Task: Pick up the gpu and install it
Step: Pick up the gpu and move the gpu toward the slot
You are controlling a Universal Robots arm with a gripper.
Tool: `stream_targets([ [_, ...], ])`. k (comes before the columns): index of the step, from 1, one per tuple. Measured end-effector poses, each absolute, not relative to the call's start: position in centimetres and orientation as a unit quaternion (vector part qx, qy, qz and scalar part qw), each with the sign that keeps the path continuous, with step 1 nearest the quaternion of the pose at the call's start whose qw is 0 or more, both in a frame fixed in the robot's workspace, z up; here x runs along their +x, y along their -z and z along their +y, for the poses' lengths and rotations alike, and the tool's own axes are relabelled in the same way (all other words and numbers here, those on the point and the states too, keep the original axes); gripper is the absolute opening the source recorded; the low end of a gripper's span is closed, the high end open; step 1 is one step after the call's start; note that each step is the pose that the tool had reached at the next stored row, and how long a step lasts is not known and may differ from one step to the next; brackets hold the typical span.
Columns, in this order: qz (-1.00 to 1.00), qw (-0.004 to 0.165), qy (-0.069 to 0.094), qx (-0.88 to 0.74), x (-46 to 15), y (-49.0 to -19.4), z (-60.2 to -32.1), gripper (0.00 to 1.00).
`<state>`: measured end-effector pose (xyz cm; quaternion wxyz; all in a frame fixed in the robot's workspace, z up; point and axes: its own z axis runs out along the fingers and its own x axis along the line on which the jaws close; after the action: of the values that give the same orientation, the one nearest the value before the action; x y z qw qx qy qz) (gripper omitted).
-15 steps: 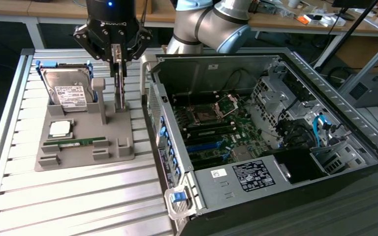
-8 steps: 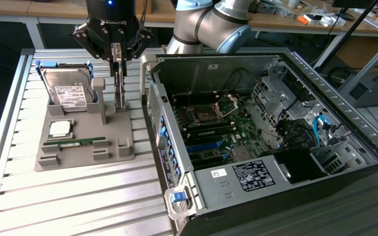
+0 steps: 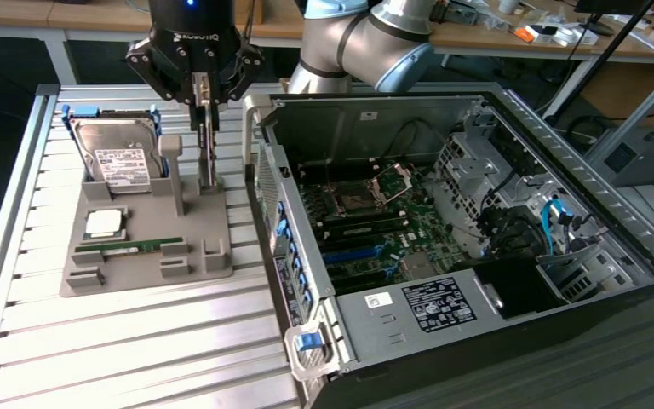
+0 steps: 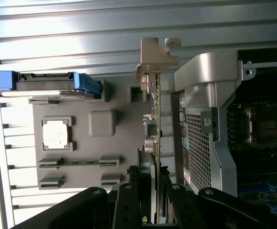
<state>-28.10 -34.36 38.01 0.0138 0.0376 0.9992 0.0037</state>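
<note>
Gpu: thin card seen edge-on, standing upright at the side of the grey holder nearest the case; in the wrist view green board edge and black cooler face visible, silver bracket at the end far from the gripper.
Seat: lower end down at the holder's post; cannot tell whether free of its slot.
Gripper: black, pointing straight down over the holder, fingers pressed in on both faces of the card, pinching its upper end.
Holder's other parts: hard drive with white label leaning in blue rails, well apart from the card; square processor flat in its pocket; narrow memory stick lying in its groove beside the processor.
In the way: open computer case just beside the card toward the exterior view's right, its perforated wall close alongside the board.
Inside case: motherboard exposed, black slots and a blue slot across it.
Arm: grey elbow bent above the case's back corner, wrist reaching toward the exterior view's left.
Table: ribbed aluminium, under holder and case.
</note>
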Motion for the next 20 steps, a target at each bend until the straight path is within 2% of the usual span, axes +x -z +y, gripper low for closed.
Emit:
stream_targets([
  [20, 0.999, 0.014, -0.004, 0.038, -28.10, -38.68, -34.36, 0.27],
])
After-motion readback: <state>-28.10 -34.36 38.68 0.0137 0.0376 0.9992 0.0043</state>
